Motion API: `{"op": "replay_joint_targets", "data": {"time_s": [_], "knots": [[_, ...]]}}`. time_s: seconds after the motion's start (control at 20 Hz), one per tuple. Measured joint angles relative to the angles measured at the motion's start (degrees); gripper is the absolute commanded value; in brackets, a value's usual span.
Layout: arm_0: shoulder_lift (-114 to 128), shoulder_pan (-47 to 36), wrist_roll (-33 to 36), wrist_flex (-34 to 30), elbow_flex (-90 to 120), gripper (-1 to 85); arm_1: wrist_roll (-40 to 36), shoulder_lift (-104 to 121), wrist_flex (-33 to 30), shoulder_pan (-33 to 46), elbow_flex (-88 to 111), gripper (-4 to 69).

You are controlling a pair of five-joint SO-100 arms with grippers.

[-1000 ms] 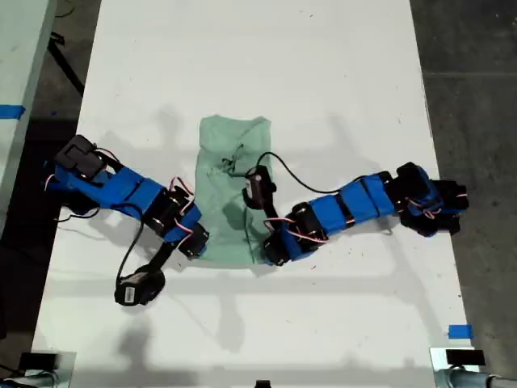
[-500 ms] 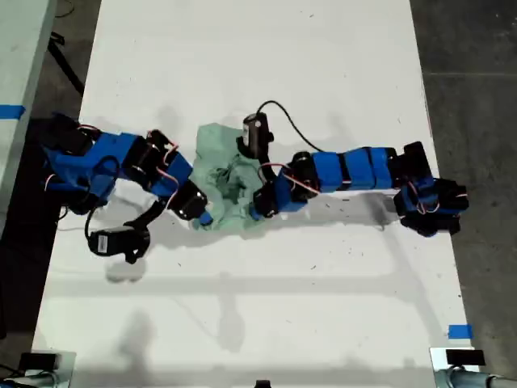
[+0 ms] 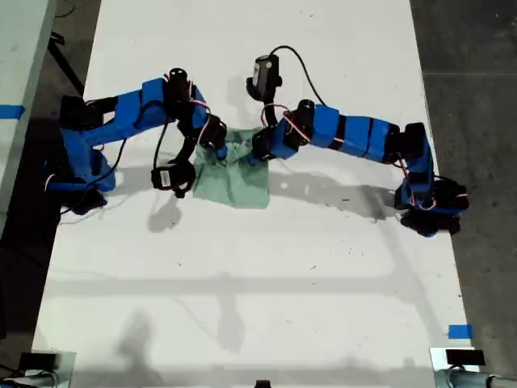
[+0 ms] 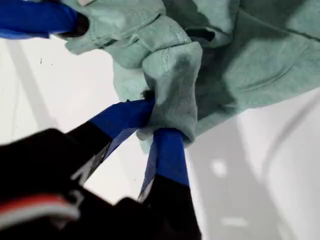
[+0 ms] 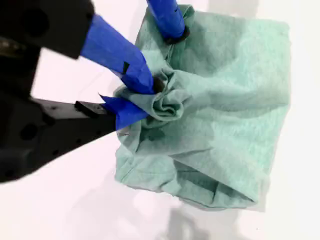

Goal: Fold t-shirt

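T-shirt (image 3: 234,174) bunched between both pincers (image 4: 155,122) (image 5: 137,97), each pinching a fold.

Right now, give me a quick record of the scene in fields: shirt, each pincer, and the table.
shirt: the t-shirt, mint green, bunched and partly folded on the table
first pincer: my first gripper shut on a fold of the shirt's edge
second pincer: my second gripper shut on a gathered bunch of cloth
table: white table, both arms reaching over it to the shirt
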Motion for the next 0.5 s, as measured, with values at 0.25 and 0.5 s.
{"op": "replay_joint_targets", "data": {"time_s": [0.25, 0.5], "knots": [[-3.5, -5.7, 0.8, -0.1, 0.0, 0.0, -2.1, -2.5, -2.6, 3.2, 0.0, -1.3], [-5.6, -9.1, 0.8, -0.1, 0.0, 25.6, -4.1, -4.4, -5.0, 5.6, 0.0, 18.9]]}}
